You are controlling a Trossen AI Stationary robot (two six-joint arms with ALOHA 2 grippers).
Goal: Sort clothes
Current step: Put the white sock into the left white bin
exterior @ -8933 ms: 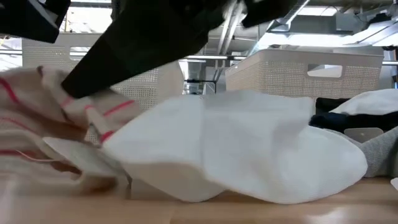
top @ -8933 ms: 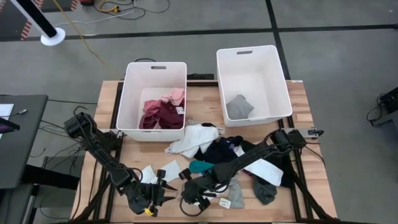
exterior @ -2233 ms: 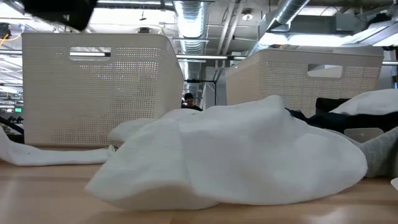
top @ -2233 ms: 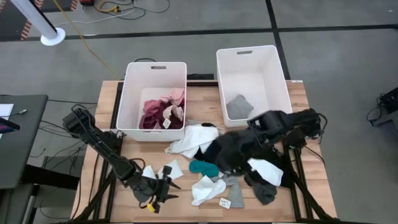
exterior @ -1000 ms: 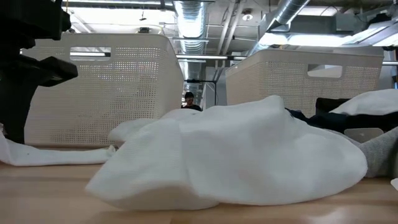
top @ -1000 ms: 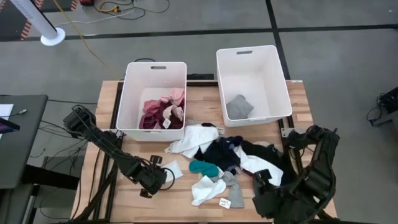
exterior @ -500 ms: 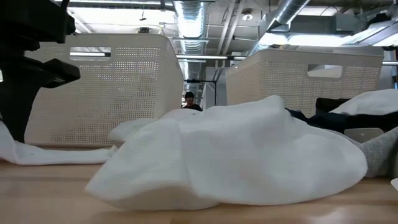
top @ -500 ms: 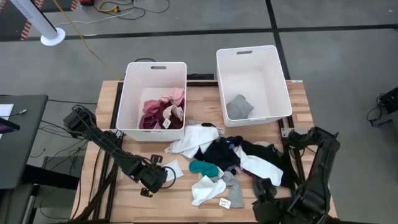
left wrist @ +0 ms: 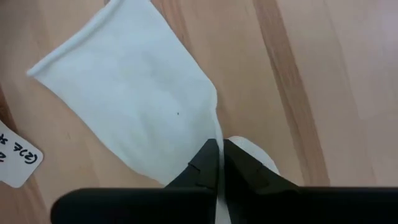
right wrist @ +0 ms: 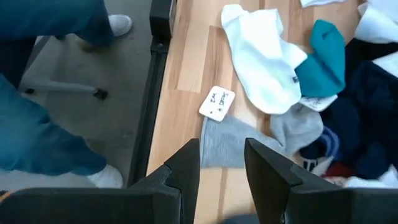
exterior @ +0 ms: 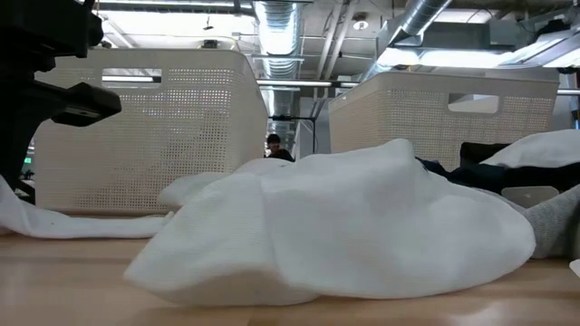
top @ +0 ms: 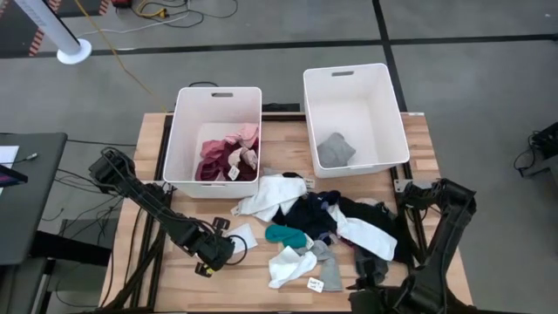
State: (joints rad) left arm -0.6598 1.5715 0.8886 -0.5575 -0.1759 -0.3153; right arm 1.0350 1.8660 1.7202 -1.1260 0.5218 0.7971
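Pink and maroon garments (top: 228, 153) are already binned, one grey piece (top: 335, 150) too; the mixed pile (top: 324, 228) is left on the bench. A flat white sock (left wrist: 134, 112) is pinched by the closed left tool (left wrist: 216, 163); the right tool (right wrist: 222, 163) is half-open, empty.

Tabletop (top: 288, 139): pale wood planks, smooth, lightly satin. White sock (left wrist: 134, 112) pinched in the left pincer (left wrist: 217, 163): soft matt knit cloth. Pincer fingers (left wrist: 202, 167): matt black plastic. Bins (exterior: 154, 127): white perforated plastic. Tag (right wrist: 216, 103) ahead of the right pincer (right wrist: 222, 163): matt paper.

Clothes pile (top: 327, 228) lies before two bins (top: 214, 139), garments inside each.
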